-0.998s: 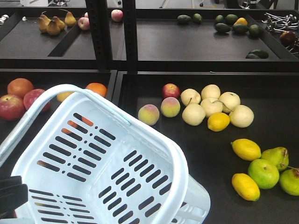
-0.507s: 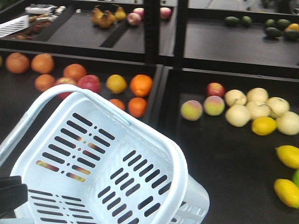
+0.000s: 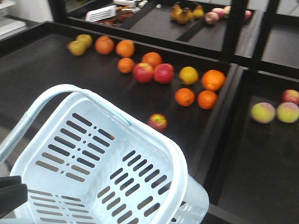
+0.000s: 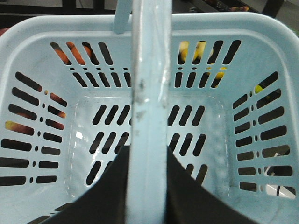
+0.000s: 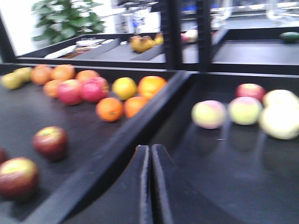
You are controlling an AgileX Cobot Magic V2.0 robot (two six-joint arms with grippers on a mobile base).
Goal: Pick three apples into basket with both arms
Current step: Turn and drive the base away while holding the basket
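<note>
The pale blue basket (image 3: 180, 163) fills the lower left of the front view, tilted and with nothing inside. In the left wrist view my left gripper (image 4: 149, 161) is shut on its loop handle (image 4: 150, 70), and the slotted basket floor (image 4: 219, 140) hangs below. One dark red apple (image 3: 158, 122) with a yellow-green patch lies on the black tray just beyond the basket rim. The right wrist view shows three such apples (image 5: 50, 141) (image 5: 17, 177) at lower left. My right gripper (image 5: 150, 147) is shut and holds nothing, above the raised divider (image 5: 117, 144) between two trays.
Two brighter red apples (image 3: 153, 73) and several oranges (image 3: 212, 79) lie farther back on the same tray. Peaches (image 3: 263, 112) sit in the right-hand tray past the divider (image 3: 229, 107). A black shelf post (image 3: 233, 28) and an upper shelf with pears (image 3: 182, 13) stand behind.
The view has swung left: the pale pears and lemons slid out to the right, the peaches moved to the right edge, and the orange and apple tray came in. The basket keeps its place in the frame.
</note>
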